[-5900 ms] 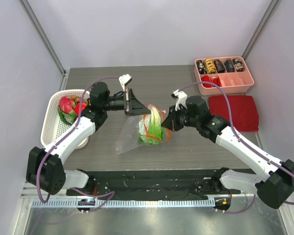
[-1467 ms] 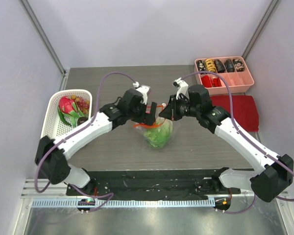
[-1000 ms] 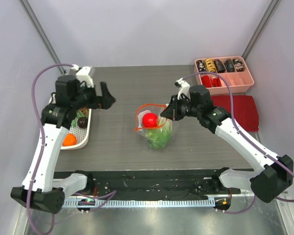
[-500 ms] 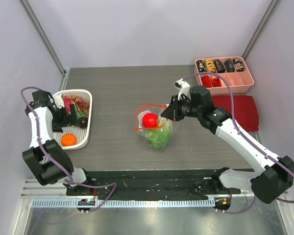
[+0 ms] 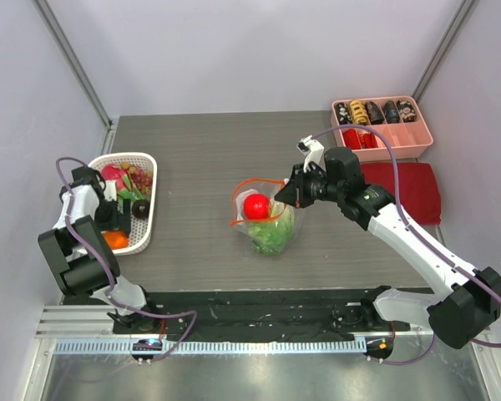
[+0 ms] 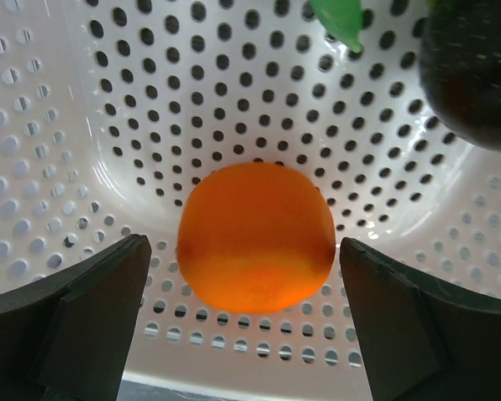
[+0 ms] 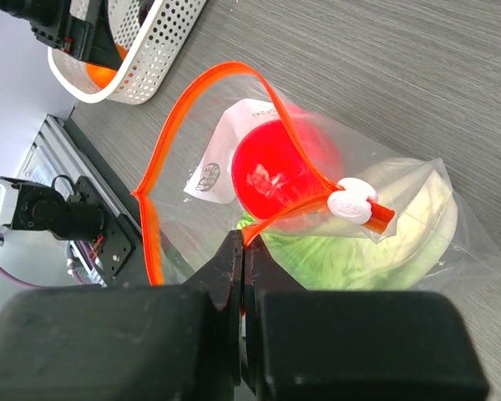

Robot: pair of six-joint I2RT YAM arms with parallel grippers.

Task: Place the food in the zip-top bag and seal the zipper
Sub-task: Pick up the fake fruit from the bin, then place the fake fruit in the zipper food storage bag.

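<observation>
The zip-top bag (image 5: 269,224) stands mid-table with its mouth held open, the leafy lettuce (image 5: 272,239) at its bottom and the red fruit (image 5: 255,205) on top. My right gripper (image 5: 290,194) is shut on the orange-red zipper (image 7: 192,96) at the mouth's edge, beside the white slider (image 7: 353,200). In the right wrist view the gripper (image 7: 244,242) pinches the strip above the red fruit (image 7: 275,167) and lettuce (image 7: 359,251). My left gripper (image 5: 113,224) is down in the white basket (image 5: 147,224), open. Its fingers straddle the orange fruit (image 6: 255,236) without touching it.
The perforated basket (image 6: 234,83) also holds a pink dragon fruit (image 5: 113,175), a dark round fruit (image 6: 476,75) and a green leaf tip (image 6: 338,21). A pink compartment tray (image 5: 382,125) sits at the back right, with a dark red cloth (image 5: 398,190) in front of it.
The left arm left the red fruit in the bag, swung left to the basket and came down open over the orange fruit. The right gripper kept its hold on the zipper edge.
</observation>
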